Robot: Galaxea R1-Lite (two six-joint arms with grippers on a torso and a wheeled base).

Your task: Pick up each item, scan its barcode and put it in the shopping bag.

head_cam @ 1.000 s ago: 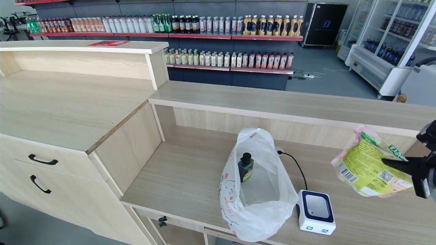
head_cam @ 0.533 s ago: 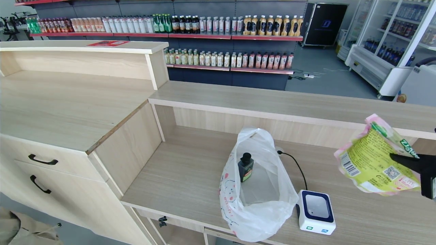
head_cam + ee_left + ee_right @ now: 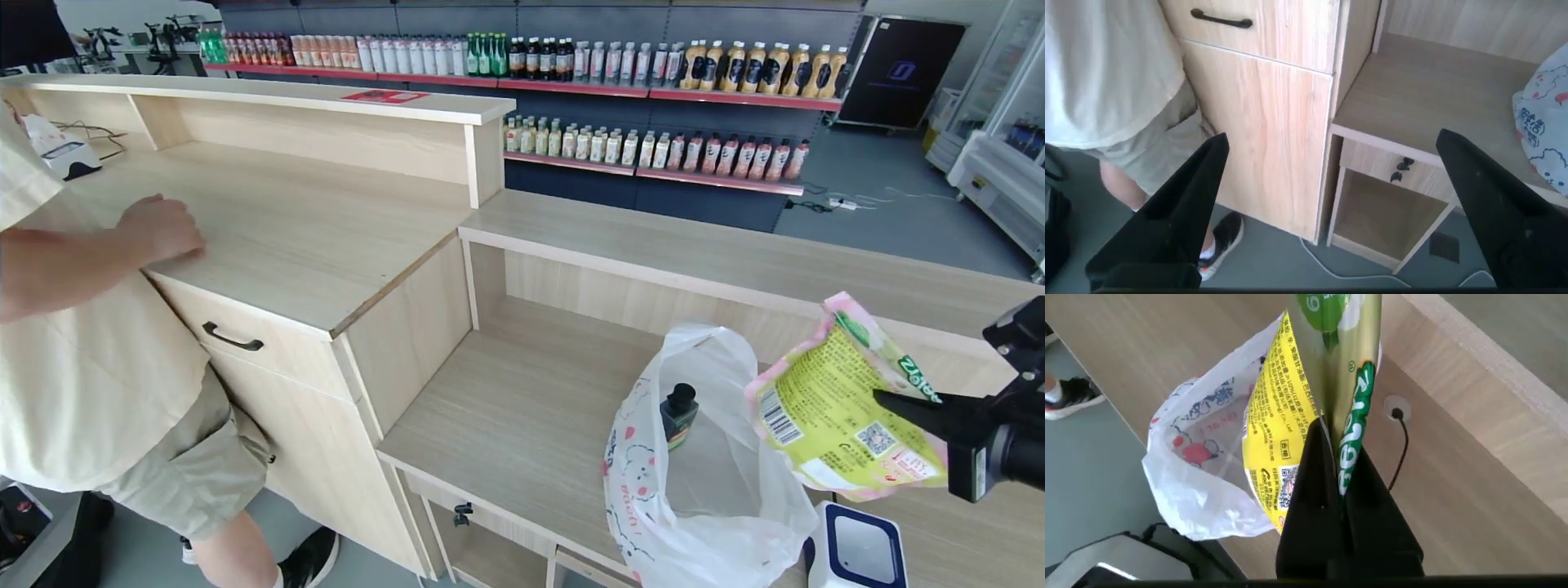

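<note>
Moved since the earlier frame: snack pouch (image 3: 841,408) and right end effector (image 3: 890,402), formerly well to the right of the shopping bag (image 3: 645,482), now overlap the bag's right rim in the head view. The head camera itself has also swung, so the whole scene sits further right.

Item 1, snack pouch: yellow-green with pink edges, held in the air above the surface (image 3: 522,416), tilted. Printed back and barcode (image 3: 775,420) face the head camera. The right wrist view shows the pouch (image 3: 1290,400) at a slant over the bag's mouth (image 3: 1200,449).

Item 2, right end effector: fingers clamped on the pouch's right portion, one dark finger lying across the printed face.

Item 3, left end effector (image 3: 1331,137): fingers spread wide apart, nothing between them. It hangs low before the cabinet front, with the bag's edge (image 3: 1545,122) off to one side.

Item 4, shopping bag: translucent white with cartoon print, standing open on the surface near its front edge.

Item 5, dark bottle (image 3: 678,415): black cap, upright inside the bag.

Item 6, scanner (image 3: 857,545): white body with dark-framed window, on the surface just beside the bag's right side and below the pouch. A black cable (image 3: 1402,453) runs back along the surface.
</note>
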